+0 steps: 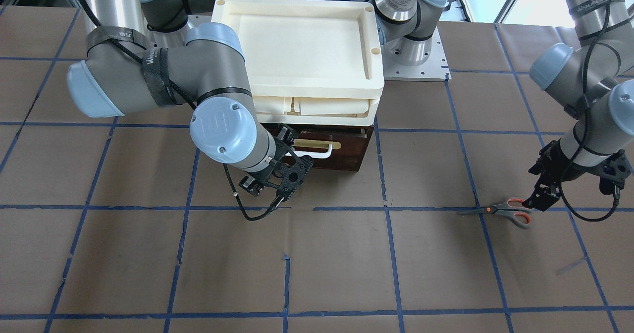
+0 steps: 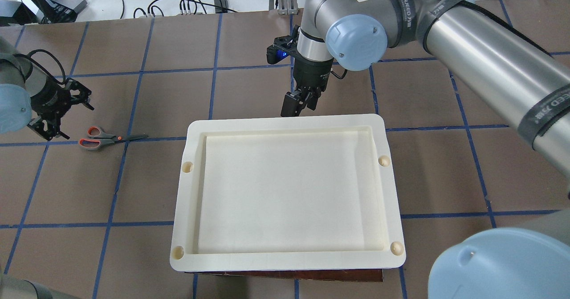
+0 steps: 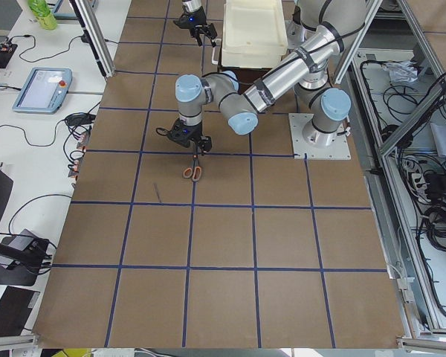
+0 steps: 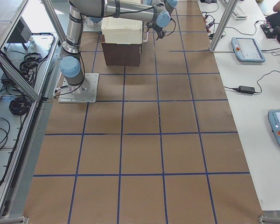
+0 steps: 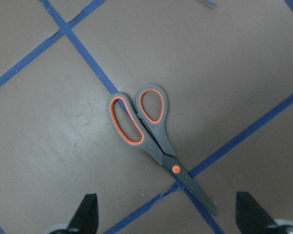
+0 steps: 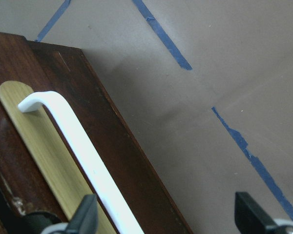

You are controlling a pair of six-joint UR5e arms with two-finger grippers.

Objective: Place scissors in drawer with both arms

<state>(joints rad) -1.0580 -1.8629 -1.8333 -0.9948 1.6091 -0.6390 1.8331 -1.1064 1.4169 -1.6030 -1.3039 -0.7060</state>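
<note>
The scissors lie flat and closed on the brown table, also in the overhead view and the left wrist view. My left gripper hangs open just over their handles, fingertips wide apart, not touching them; it also shows in the overhead view. The dark brown drawer is shut under the cream trays. My right gripper is open at the end of the white handle, which runs close to one fingertip. It holds nothing.
Stacked cream plastic trays sit on top of the drawer box and hide it from above. Blue tape lines cross the table. Both arm bases stand to either side of the trays. Cables and tablets lie off the table's far edge.
</note>
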